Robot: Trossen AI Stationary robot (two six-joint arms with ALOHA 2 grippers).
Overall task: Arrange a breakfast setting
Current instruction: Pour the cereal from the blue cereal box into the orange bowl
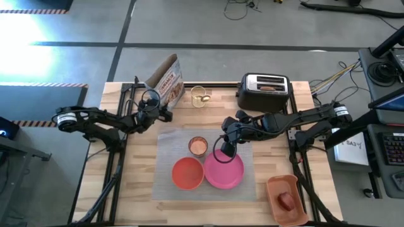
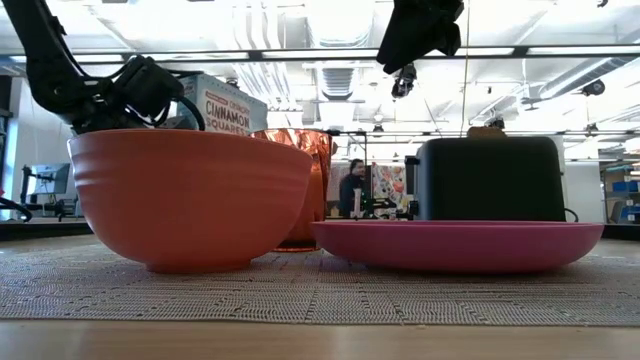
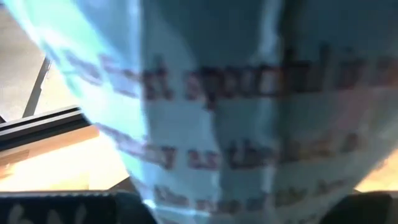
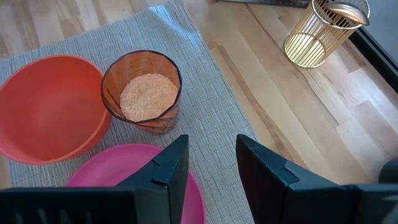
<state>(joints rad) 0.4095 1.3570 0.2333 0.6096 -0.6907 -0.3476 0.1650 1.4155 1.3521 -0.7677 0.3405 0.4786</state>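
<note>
Mat long axis runs left-right; right pincer open, left pincer unclear.

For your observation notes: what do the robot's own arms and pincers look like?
Both arms are dark and jointed, with pale bands near the shoulders and black cables looping alongside. The left pincer is a dark, compact head; the right pincer has two flat, black, angular fingers.
</note>
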